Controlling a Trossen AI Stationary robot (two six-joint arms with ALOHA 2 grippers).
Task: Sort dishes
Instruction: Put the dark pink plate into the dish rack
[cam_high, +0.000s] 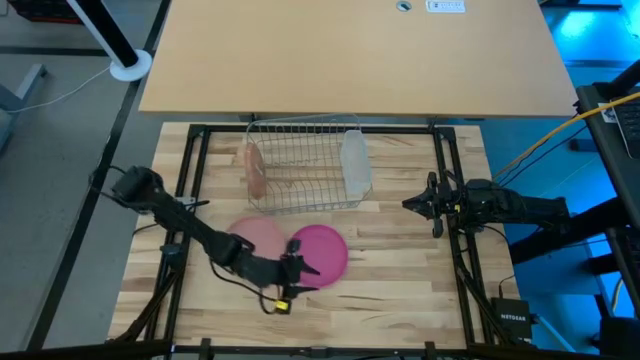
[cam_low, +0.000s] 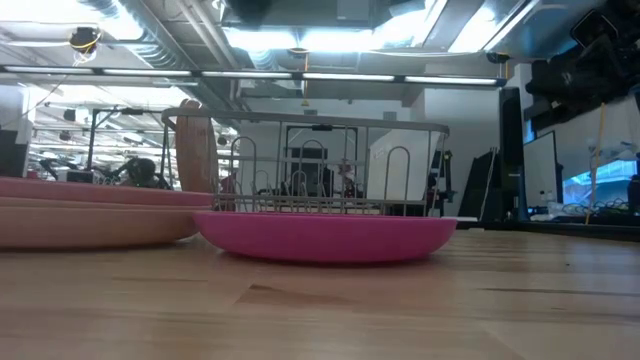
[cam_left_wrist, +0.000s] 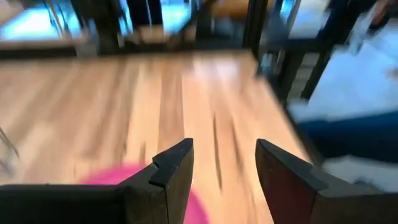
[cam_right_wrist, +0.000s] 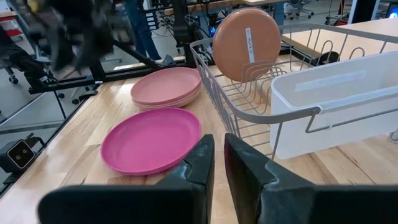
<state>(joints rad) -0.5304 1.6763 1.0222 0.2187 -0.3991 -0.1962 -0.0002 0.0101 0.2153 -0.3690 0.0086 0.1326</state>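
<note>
Left gripper (cam_high: 300, 268), fingers spread and holding nothing, hovers over the magenta plate (cam_high: 322, 252). Right gripper (cam_high: 412, 203) is pressed together. Wire rack (cam_high: 300, 160) holds the upright tan-orange plate (cam_high: 256, 170).

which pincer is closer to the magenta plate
Left. The left pincer hangs open at the magenta plate, over its near-left rim. The right pincer sits shut, well off to the plate's right, beside the rack.
</note>
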